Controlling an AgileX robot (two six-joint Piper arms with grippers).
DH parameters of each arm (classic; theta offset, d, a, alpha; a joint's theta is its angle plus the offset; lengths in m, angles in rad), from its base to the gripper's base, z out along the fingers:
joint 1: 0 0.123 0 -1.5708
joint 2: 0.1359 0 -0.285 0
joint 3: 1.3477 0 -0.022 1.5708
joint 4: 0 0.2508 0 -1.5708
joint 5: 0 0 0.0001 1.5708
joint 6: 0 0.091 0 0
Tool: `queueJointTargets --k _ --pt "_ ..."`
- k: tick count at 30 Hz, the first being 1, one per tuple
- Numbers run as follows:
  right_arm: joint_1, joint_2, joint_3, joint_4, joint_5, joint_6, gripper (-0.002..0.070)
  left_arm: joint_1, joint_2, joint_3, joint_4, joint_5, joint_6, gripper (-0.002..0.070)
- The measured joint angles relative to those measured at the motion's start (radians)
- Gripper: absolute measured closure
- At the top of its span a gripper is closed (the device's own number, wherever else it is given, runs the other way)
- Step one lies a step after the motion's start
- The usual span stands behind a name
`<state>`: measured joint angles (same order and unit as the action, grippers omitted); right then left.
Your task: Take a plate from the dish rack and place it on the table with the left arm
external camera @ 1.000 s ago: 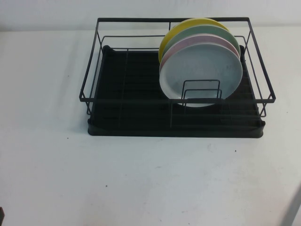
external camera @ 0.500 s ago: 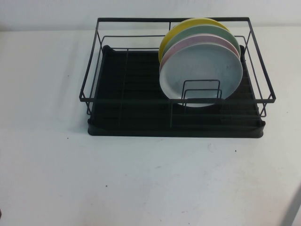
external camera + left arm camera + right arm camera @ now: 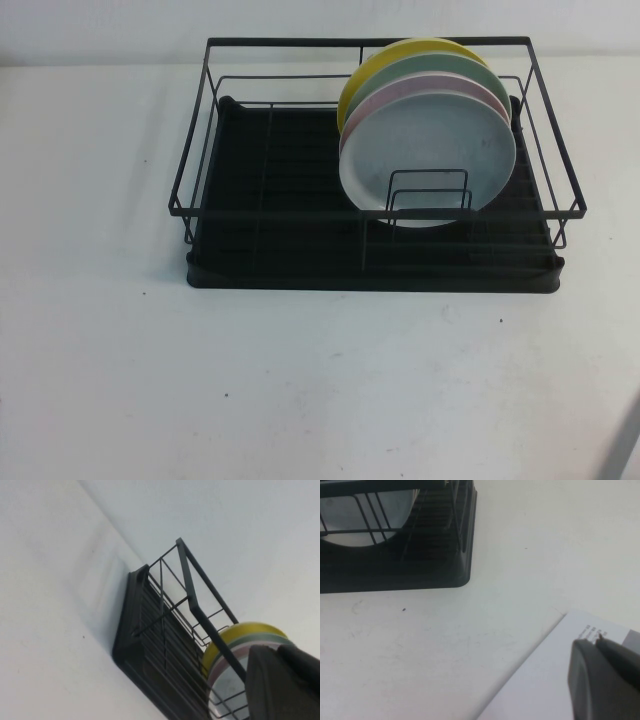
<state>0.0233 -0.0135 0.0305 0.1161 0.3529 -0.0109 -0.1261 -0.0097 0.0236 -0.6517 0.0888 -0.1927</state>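
The pale grey-blue plate (image 3: 430, 160) stands on edge at the front of a stack in the right half of the black wire dish rack (image 3: 280, 250), behind a small wire divider. The rack sits at the back middle of the white table (image 3: 320, 380). Neither arm shows in the high view. In the left wrist view my left gripper (image 3: 276, 650) is shut and empty, off the rack's left end, with the plate (image 3: 227, 692) beyond it in the rack (image 3: 150, 630). In the right wrist view my right gripper (image 3: 596, 639) is shut and empty over a white sheet, clear of the rack (image 3: 440, 555) and the plate (image 3: 350, 520).
Behind the grey-blue plate stand a pink plate (image 3: 440, 81), a green plate (image 3: 440, 62) and a yellow plate (image 3: 420, 45). The rack's left half holds nothing. A white printed sheet (image 3: 535, 680) lies at the table's front right. Bare table lies in front of the rack.
A small dark piece of the left arm at the bottom left edge of the high view has slipped out of sight. The plates and rack have not moved.
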Motion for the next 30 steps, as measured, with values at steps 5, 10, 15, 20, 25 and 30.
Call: queueJointTargets --k 5,10,15,20,25,30 --pt "0.0 0.0 0.0 0.0 0.0 0.0 0.0694 0.0 0.0 0.0 -0.044 -0.038 -0.011 0.0678" --pt "0.0 0.0 0.0 0.0 0.0 0.0 0.0694 -0.01 0.004 -0.077 -0.046 0.14 0.13 0.0678" --pt "0.0 0.0 0.0 0.0 0.0 0.0 0.0694 -0.03 0.189 -0.395 0.062 0.462 0.465 0.0678" --pt "0.0 0.0 0.0 0.0 0.0 0.0 0.0694 -0.032 0.516 -0.757 0.231 0.8 0.709 0.0678" --pt "0.0 0.0 0.0 0.0 0.0 0.0 0.0694 -0.034 0.823 -1.037 0.244 1.024 1.061 0.0678" --pt "0.0 0.0 0.0 0.0 0.0 0.0 0.0694 -0.081 1.067 -1.233 0.227 1.049 1.238 0.0678"
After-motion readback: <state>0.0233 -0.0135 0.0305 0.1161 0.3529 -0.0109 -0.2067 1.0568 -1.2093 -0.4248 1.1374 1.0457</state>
